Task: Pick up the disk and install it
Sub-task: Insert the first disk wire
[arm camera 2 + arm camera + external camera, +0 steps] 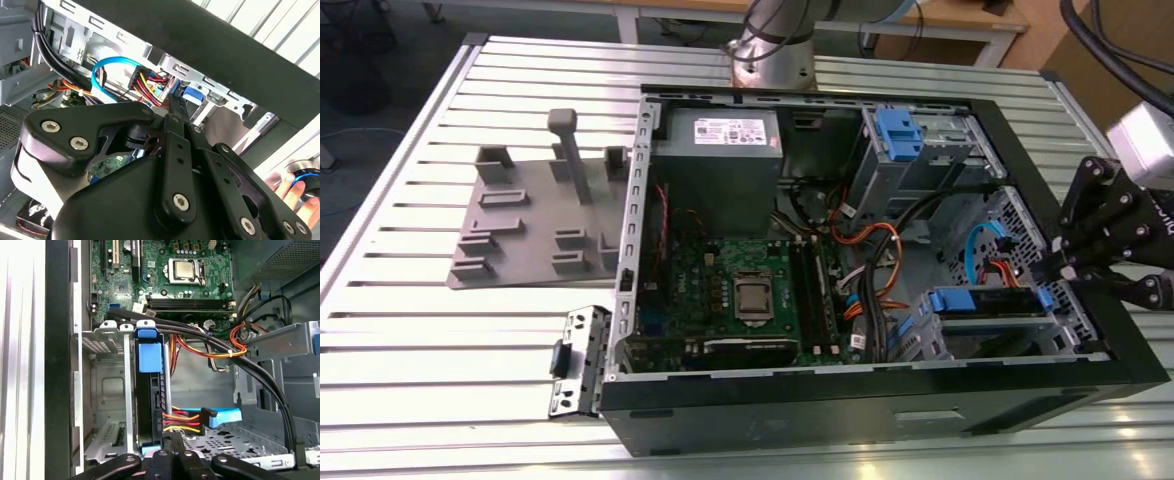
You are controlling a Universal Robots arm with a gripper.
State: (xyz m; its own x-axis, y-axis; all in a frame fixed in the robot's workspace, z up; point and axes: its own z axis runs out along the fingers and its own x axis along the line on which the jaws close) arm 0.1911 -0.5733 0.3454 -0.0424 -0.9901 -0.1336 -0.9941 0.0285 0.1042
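Note:
The disk (987, 305) sits edge-up in the drive cage (947, 340) at the lower corner of the open computer case, on the exterior view's right. Its blue frame and dark body show in the first wrist view (150, 405), with a blue tab (150, 357) at its far end. My gripper (1051, 280) reaches over the case wall beside that cage. Its black fingers are shut together with nothing between them in both wrist views (175, 107) (172, 442). The tips lie right at the blue end of the disk's frame (192, 95); whether they touch it I cannot tell.
Power and data cables (185, 422) run close past the cage. The case also holds a motherboard (740, 290), a grey power supply (720, 150) and a second cage with a blue tab (897, 130). A grey fixture plate (534, 225) lies on the slatted table. A person's hand (295, 192) is outside the case.

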